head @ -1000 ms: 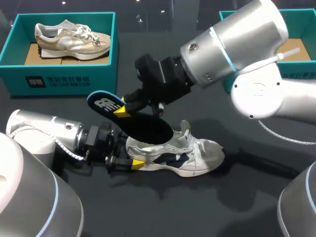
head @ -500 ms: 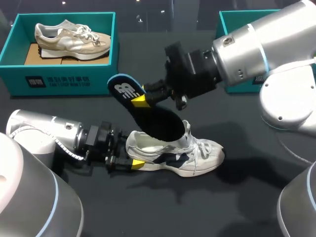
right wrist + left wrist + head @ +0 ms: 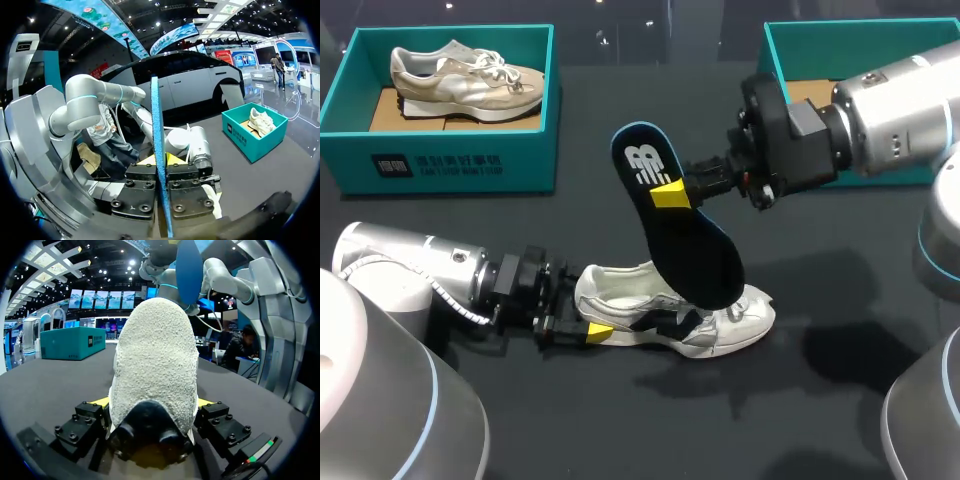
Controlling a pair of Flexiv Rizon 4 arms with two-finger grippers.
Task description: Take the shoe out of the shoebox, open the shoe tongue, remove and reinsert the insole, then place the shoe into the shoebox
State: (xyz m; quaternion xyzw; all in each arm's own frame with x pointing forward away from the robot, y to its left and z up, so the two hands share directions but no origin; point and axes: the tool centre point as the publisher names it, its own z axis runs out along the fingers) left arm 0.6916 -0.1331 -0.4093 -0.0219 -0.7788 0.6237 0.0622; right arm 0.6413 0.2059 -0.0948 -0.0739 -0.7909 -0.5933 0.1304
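Nearest, clamped on the heel of the shoe (image 3: 630,300) from both sides with the left tool (image 3: 588,312), sole down on the desk (image 3: 620,420); above, pinched edge-on in the nearly closed right tool (image 3: 672,190), the insole (image 3: 685,235), hanging steep with its low end over the laces. Likely trouble on reinsertion: snagging the limp low end on tongue or collar and folding it, or twisting it in so slim a pinch. Open desk near and right of the shoe; farther back, crowded by the left box (image 3: 450,150) with a beige shoe (image 3: 465,80) and the right box (image 3: 790,40) behind the right arm (image 3: 890,110).
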